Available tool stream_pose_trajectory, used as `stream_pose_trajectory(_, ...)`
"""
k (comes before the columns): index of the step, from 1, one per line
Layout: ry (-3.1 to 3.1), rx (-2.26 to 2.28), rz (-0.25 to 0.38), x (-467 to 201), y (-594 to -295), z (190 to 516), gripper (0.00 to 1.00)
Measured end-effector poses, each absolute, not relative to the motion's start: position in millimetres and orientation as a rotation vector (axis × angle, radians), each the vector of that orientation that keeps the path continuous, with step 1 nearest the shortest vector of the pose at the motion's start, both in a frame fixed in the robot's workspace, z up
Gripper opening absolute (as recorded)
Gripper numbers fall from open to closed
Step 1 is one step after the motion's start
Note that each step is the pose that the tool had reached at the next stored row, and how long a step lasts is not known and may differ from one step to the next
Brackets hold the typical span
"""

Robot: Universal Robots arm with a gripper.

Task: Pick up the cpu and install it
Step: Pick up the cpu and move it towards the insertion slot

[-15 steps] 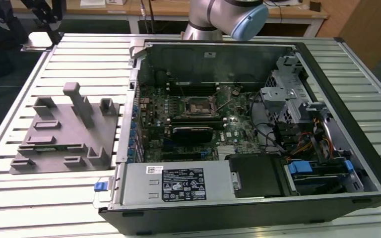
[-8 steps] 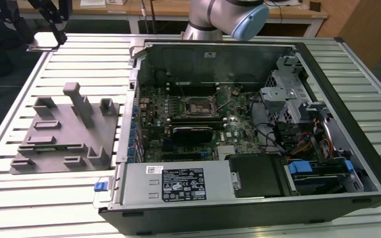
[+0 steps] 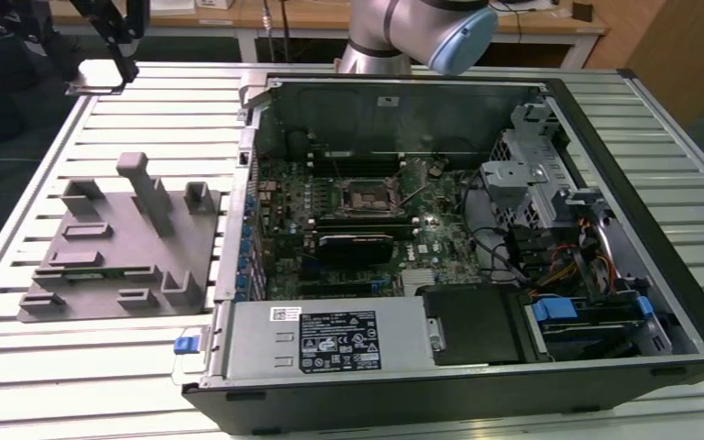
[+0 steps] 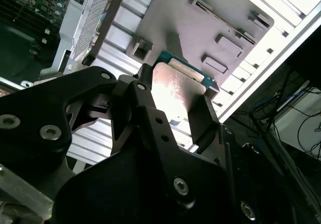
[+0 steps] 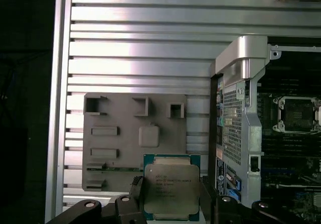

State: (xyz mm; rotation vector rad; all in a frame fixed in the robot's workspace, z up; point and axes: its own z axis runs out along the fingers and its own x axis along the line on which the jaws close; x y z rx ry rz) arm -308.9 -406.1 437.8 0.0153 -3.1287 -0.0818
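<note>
Pale silver metal shows between black fingers [image 5: 135, 196]: the cpu [image 5: 169, 188] is pinched in the hand [image 5: 170, 204], which in both wrist views is closed on two of the chip's opposite edges. It is held up off to one side of the grey fixture [image 5: 125, 133]. In the exterior view that fixture lies on the slatted desk [image 3: 144, 367] at nine o'clock from the open computer case [image 3: 389, 124]. The silver-framed socket [image 3: 362, 195] sits near the middle of the case's board.
</note>
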Motion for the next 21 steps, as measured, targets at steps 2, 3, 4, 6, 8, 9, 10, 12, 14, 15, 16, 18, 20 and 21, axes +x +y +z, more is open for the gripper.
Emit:
stream_pose_trajectory(2, -3.129, 0.015, -0.082, -305, -406, 438, 0.53)
stream_pose_trajectory(3, -3.129, 0.015, -0.082, -304, -406, 438, 0.53)
stream_pose_trajectory(4, -3.129, 0.015, -0.082, -302, -406, 438, 0.53)
stream_pose_trajectory(6, -3.129, 0.015, -0.082, -297, -406, 438, 0.53)
stream_pose_trajectory(8, -3.129, 0.015, -0.082, -293, -406, 438, 0.53)
stream_pose_trajectory(9, -3.129, 0.015, -0.082, -291, -406, 438, 0.53)
stream_pose_trajectory(10, -3.129, 0.015, -0.082, -289, -406, 438, 0.53)
stream_pose_trajectory(12, -3.129, 0.015, -0.082, -284, -406, 438, 0.53)
stream_pose_trajectory(14, -3.129, 0.015, -0.082, -280, -406, 438, 0.53)
stream_pose_trajectory(15, -3.129, 0.015, -0.082, -277, -406, 438, 0.53)
stream_pose_trajectory(16, -3.129, 0.015, -0.082, -275, -406, 438, 0.53)
stream_pose_trajectory(18, -3.129, 0.015, -0.082, -271, -405, 438, 0.53)
stream_pose_trajectory(20, -3.129, 0.015, -0.082, -267, -405, 438, 0.53)
stream_pose_trajectory(21, -3.129, 0.015, -0.082, -265, -405, 438, 0.53)
